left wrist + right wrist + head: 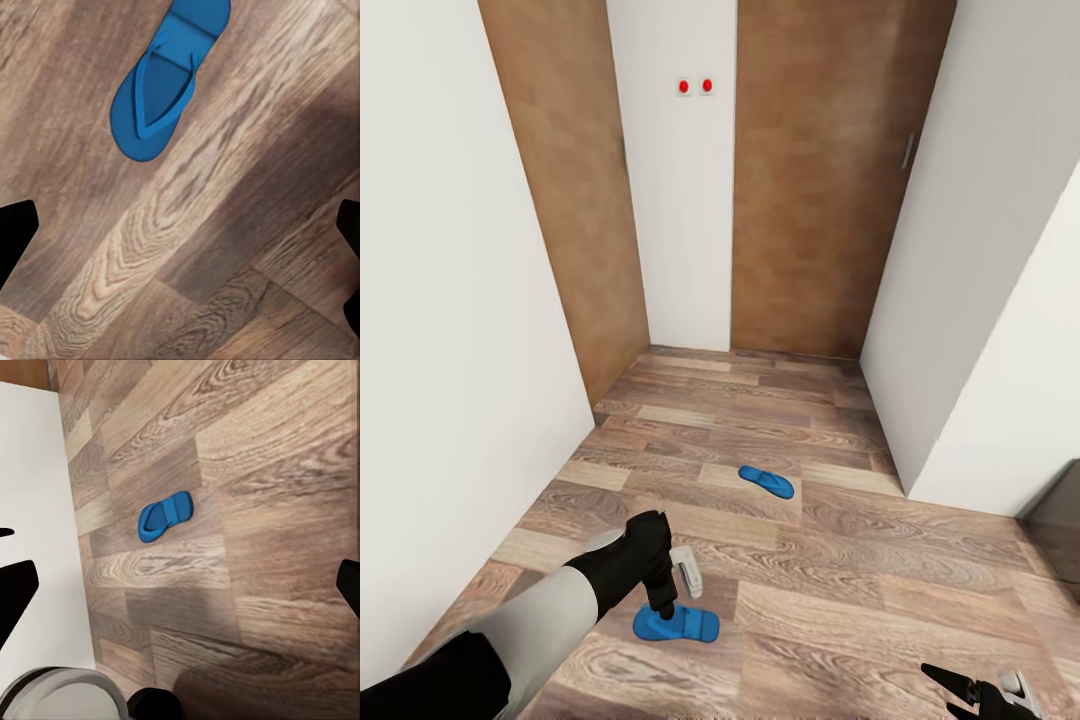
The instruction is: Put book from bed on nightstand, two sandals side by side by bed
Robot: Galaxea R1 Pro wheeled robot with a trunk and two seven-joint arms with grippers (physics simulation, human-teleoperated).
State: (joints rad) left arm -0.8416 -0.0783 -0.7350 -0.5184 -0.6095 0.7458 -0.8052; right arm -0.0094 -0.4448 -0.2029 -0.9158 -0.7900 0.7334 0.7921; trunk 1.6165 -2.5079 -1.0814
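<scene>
Below, left jaws [665, 608] above sandal [677, 625].

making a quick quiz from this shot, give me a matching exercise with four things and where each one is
Things:
1. near sandal
2. far sandal
3. left hand
4. red buttons

Places:
A. on the white wall strip between the two brown doors
B. alone on the floor farther down the hallway
C. on the floor right under the left arm
D. low over the near sandal

Pairs: 1-C, 2-B, 3-D, 4-A
</scene>
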